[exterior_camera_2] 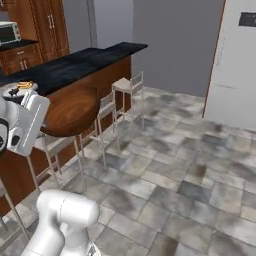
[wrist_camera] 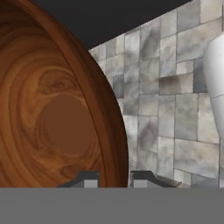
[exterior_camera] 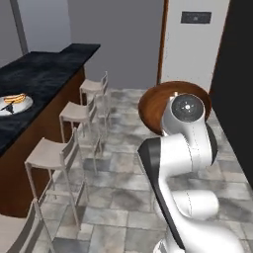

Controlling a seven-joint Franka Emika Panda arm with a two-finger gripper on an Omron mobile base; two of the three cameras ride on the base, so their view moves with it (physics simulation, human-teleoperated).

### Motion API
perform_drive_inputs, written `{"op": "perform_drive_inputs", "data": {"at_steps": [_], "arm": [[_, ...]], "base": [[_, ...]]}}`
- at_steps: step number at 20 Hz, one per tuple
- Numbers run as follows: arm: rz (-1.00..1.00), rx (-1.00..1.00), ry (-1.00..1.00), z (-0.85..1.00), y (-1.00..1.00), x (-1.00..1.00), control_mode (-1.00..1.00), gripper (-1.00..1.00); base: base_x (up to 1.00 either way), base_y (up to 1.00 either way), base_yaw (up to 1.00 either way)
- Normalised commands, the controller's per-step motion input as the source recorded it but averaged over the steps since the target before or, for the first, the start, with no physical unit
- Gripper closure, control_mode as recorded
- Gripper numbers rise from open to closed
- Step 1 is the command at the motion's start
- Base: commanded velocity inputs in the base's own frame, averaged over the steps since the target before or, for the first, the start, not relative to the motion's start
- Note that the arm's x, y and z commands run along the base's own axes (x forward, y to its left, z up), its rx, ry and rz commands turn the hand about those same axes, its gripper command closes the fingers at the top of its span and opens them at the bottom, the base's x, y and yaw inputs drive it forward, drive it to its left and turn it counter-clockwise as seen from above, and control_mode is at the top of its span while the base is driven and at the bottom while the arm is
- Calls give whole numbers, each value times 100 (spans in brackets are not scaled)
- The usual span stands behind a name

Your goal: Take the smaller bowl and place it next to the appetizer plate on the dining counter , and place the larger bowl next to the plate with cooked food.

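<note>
The larger bowl [exterior_camera: 157,105], deep and of dark reddish-brown wood, hangs in the air above the tiled floor, in front of the arm's wrist. In the hand view the larger bowl [wrist_camera: 57,118] is tipped on edge, its hollow facing the camera. My gripper [wrist_camera: 115,179] is shut on its rim, one tip inside and one outside. The dining counter [exterior_camera: 47,74], black marble over a wood base, runs along the left. A plate with cooked food [exterior_camera: 14,104] lies on it. From the right base, the larger bowl [exterior_camera_2: 70,114] hangs close beside the dining counter [exterior_camera_2: 87,61]. The smaller bowl and the appetizer plate are out of view.
Several pale stools [exterior_camera: 51,154] stand in a row along the counter's floor side. A white door [exterior_camera: 197,47] and a dark wall [exterior_camera: 237,84] close the far right. Wooden cabinets [exterior_camera_2: 47,25] with a small oven [exterior_camera_2: 10,32] stand behind the counter.
</note>
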Motion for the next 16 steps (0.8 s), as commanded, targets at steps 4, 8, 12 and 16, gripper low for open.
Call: {"op": "perform_drive_inputs", "data": {"at_steps": [4,8,12,16], "arm": [[0,0,0,0,0,0,100,100],[0,0,0,0,0,0,100,100],[0,0,0,0,0,0,100,100],[0,0,0,0,0,0,100,100]], "base": [[99,-2,68],[91,-1,72],[80,0,75],[70,0,77]]}}
